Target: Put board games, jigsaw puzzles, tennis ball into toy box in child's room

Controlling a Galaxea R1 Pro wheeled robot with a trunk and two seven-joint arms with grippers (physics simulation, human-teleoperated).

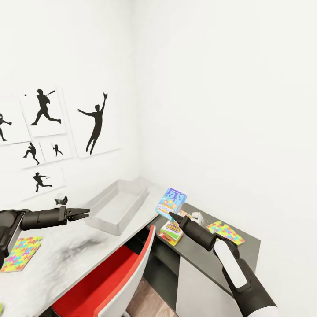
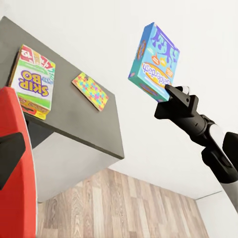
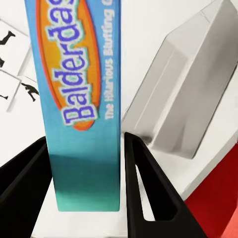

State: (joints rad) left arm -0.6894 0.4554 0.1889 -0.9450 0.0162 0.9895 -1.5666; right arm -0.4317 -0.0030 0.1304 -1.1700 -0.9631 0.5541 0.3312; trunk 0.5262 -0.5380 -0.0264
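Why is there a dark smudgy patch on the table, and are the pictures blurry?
In the head view, the smudge on the table looks like a soft shadow below the left end effector. In the right wrist view, the Balderdash box looms close, its lettering sharp. Left wrist view: crisp, no glare.

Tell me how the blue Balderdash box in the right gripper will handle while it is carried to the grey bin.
The Balderdash box looks rigid: its faces stay flat between the right gripper fingers. It is pinched at one end, so it may pivot or swing. Its printed surface looks smooth, so it could slip. The toy box is wide and open, which should forgive a tilted drop.
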